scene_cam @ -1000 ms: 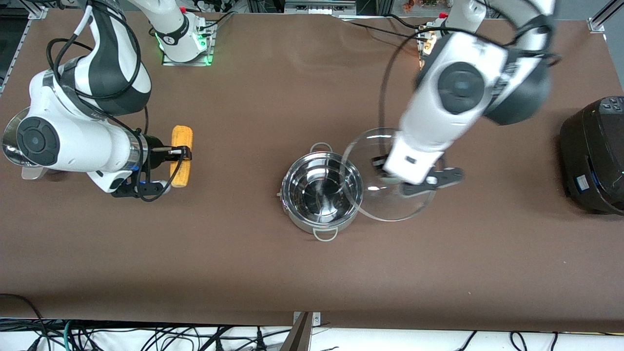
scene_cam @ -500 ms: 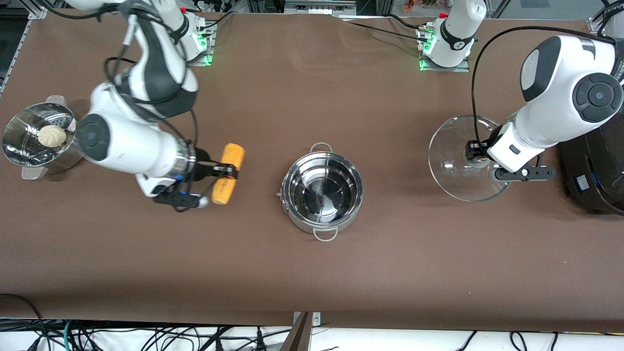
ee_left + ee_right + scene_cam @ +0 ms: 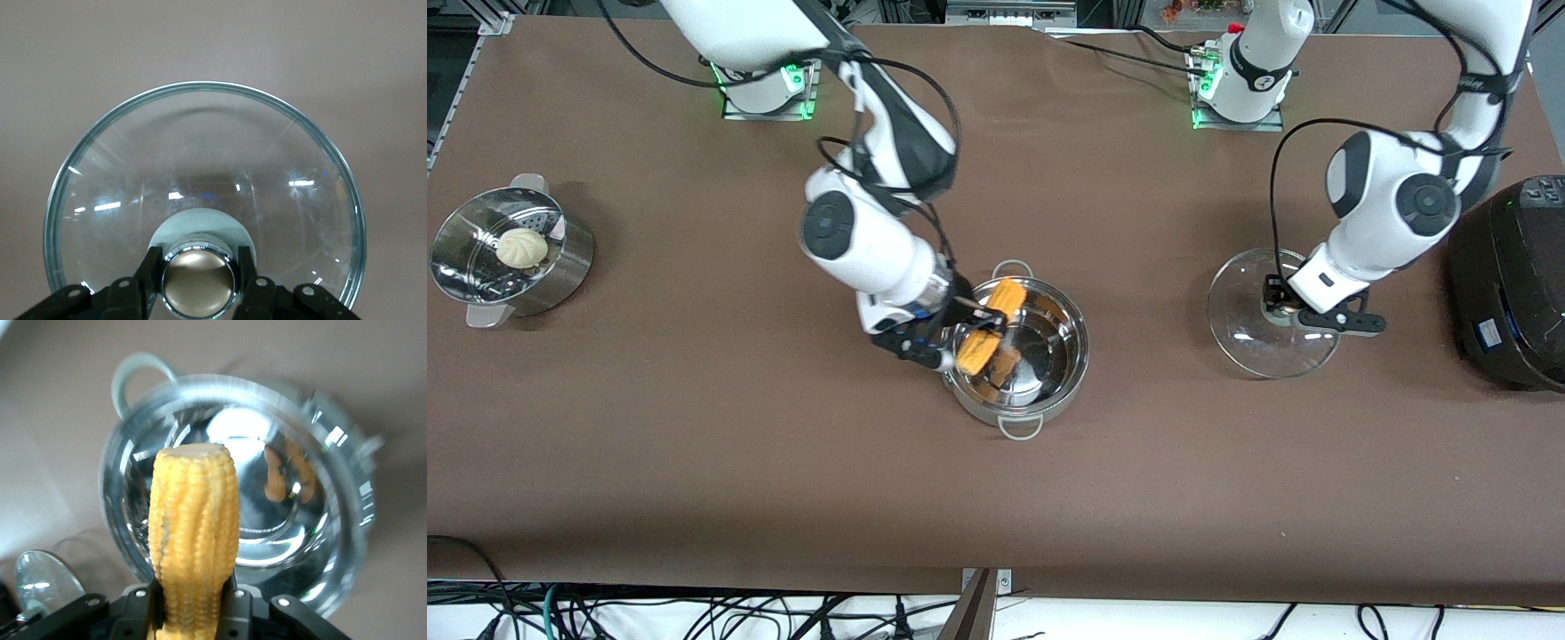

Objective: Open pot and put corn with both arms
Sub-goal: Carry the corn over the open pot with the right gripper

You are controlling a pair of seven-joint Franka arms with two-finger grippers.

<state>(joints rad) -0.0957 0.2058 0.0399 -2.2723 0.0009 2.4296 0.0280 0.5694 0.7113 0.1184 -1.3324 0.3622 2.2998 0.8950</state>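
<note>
Corn (image 3: 987, 338) over unmarked pot (image 3: 1067, 356)

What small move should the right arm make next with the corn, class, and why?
Probably lower the right tool a little and release. It grips the corn over the open pot, near the rim at the right arm's end, so the cob should drop inside. The left tool holds the lid by its knob, well aside.
</note>
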